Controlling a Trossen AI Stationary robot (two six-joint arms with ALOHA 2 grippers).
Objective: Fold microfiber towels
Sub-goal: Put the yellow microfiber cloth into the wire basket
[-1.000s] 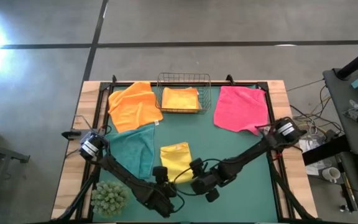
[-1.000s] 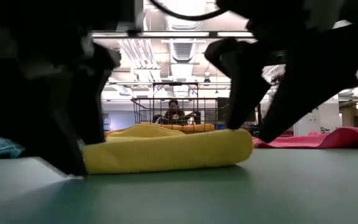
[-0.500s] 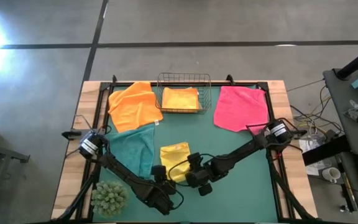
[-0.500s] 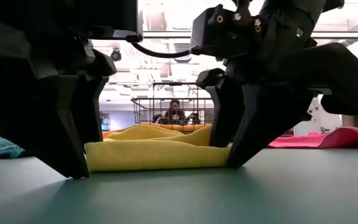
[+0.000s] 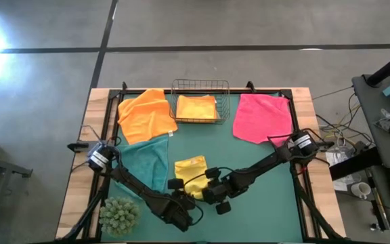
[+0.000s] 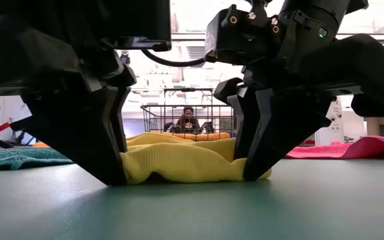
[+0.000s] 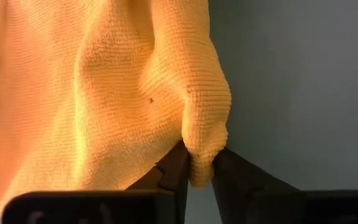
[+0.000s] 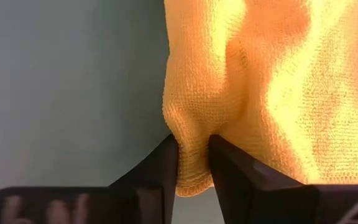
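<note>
A folded yellow towel (image 5: 190,171) lies on the green mat near the table's front middle. My left gripper (image 7: 199,158) is shut on its near left corner and my right gripper (image 8: 193,149) on its near right corner. In the low view the left gripper (image 6: 115,170) and the right gripper (image 6: 252,167) stand at the two ends of the towel's humped near edge (image 6: 185,163). Flat on the mat lie an orange towel (image 5: 144,115), a teal towel (image 5: 147,163) and a pink towel (image 5: 263,118). My left gripper pinches the yellow towel's near left corner (image 7: 205,140) between its two fingers, a thick bunched fold of cloth. The fingers slant down from the near side. The corner sits at mat level and the rest lies slack on the mat. My right gripper pinches the near right corner (image 8: 191,140) between its two fingers, also a bunched fold. It slants down from the near right side. The towel rests on the mat, wrinkled between the two grippers.
A wire basket (image 5: 200,87) at the far middle holds a folded yellow-orange towel (image 5: 196,107). A green spiky plant ball (image 5: 119,215) sits at the near left corner. A person (image 6: 189,120) shows in the room beyond the basket.
Both grippers have shut on the yellow towel's near corners. My right gripper first went toward the table's left and down to the towel. The towel's near edge, straight and flat before, is now drawn in between the fingers and humped up.
</note>
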